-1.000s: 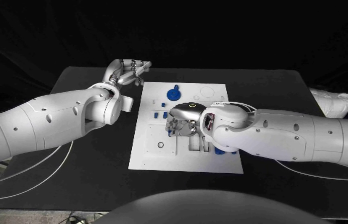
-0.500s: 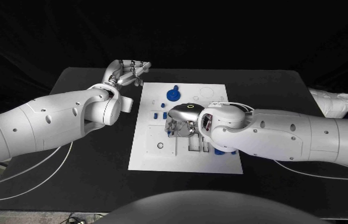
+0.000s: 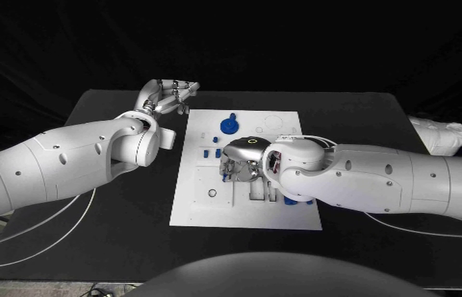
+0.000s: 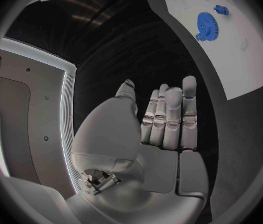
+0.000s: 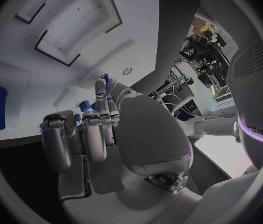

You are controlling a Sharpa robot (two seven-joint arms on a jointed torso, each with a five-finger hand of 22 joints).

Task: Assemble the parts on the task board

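Task board: lay mid-table, blue gear toward 12 o'clock.
Right hand: pressed down on board's centre; wrist view showed curled fingers near blue parts; grasp unclear.
Left hand: off board at 10 o'clock; wrist view showed straight, empty fingers.

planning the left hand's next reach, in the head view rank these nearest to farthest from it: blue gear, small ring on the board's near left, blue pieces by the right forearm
1. Blue gear, on the board's far part, closest to the left hand.
2. Small ring, on the board's near left.
3. Blue pieces, near right, beside the right forearm.
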